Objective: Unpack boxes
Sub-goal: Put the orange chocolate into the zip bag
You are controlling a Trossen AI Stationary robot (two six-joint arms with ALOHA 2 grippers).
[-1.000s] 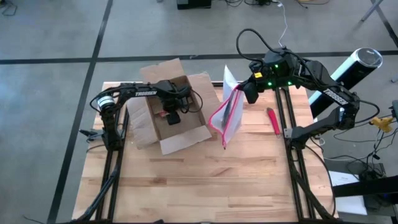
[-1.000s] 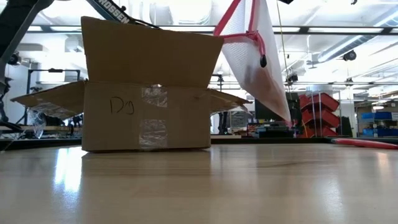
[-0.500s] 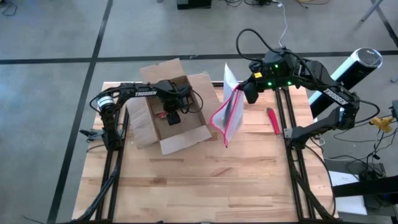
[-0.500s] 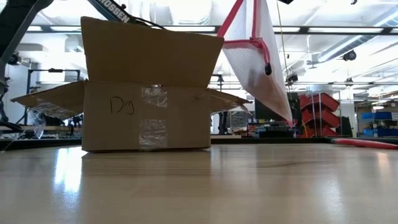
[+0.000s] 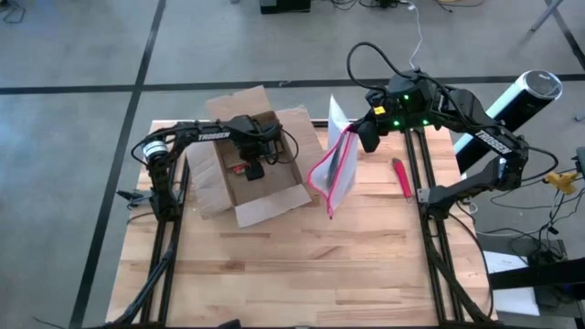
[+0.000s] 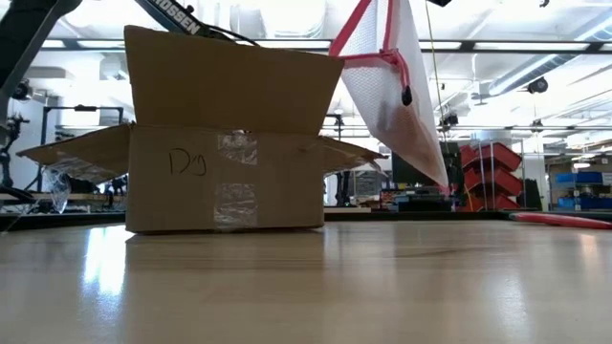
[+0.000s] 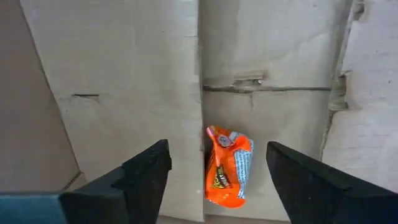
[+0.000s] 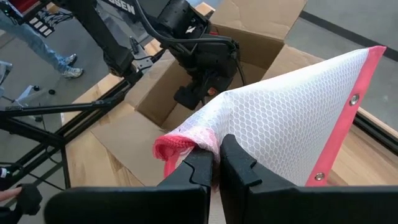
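Inside upright open-topped box point(image 5: 262, 174), left tool point(image 7: 217, 180) spread, orange packet point(image 7: 227, 167) lengthwise

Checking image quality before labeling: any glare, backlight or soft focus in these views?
Low view: bright ceiling lights behind, cardboard box front in shade, sheen on the table. Left wrist view: candy packet sharp, left pincer fingers dark and soft. High view: even light.
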